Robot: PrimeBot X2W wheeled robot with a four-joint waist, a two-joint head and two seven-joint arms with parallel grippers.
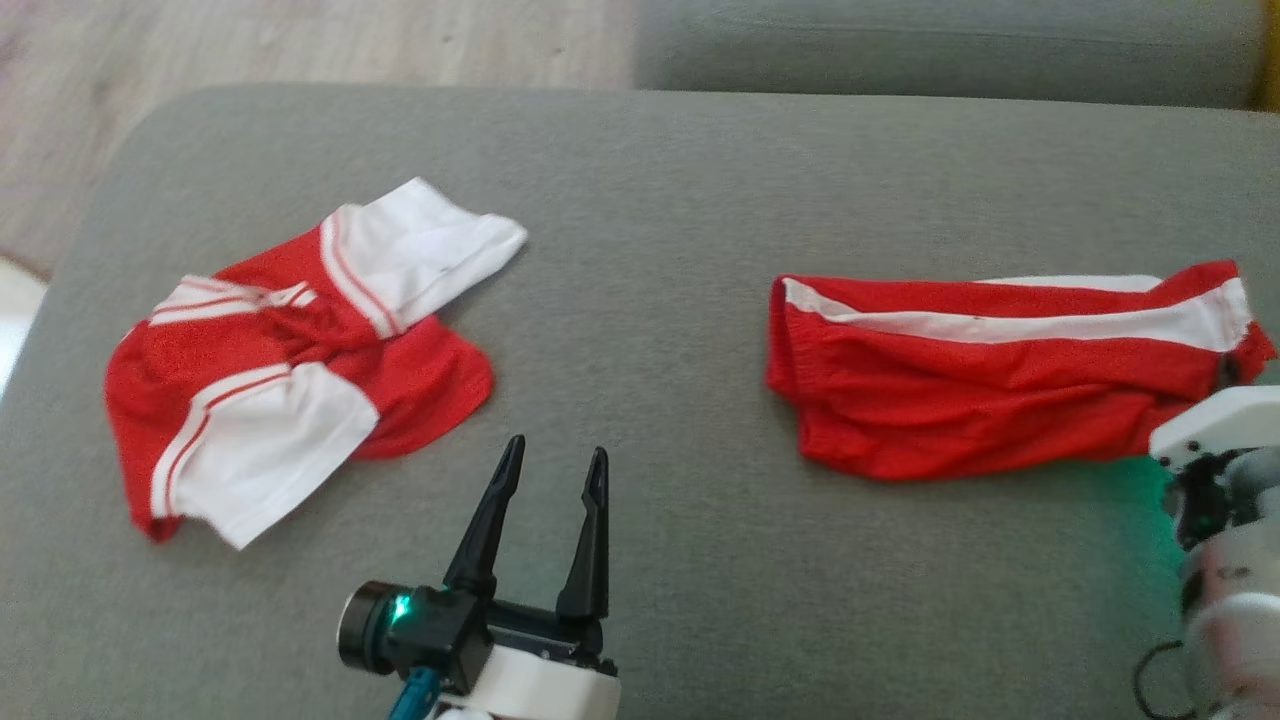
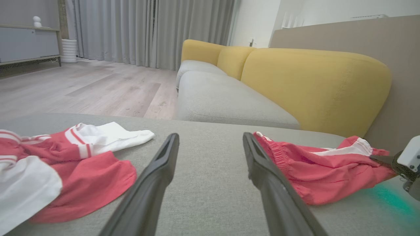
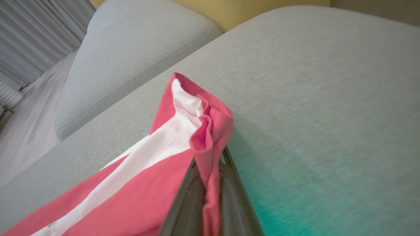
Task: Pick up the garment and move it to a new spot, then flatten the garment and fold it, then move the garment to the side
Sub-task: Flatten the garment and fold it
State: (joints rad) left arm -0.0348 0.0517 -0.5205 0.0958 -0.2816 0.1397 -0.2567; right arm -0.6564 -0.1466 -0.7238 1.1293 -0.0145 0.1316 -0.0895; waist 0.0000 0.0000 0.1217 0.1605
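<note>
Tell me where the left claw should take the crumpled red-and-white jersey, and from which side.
Probably the red hem lobe of the jersey, approached low from the right: that edge lies free on the cushion, nearest the open left claw.

A broad grey cushion (image 1: 660, 330) lies before me. Beyond it I see a grey sofa seat (image 2: 223, 98) with yellow backrests (image 2: 315, 88), a pale wooden floor (image 2: 98, 88), grey curtains (image 2: 147, 29), a low cabinet (image 2: 26, 42) and a white ribbed pot (image 2: 69, 50) beside it.
</note>
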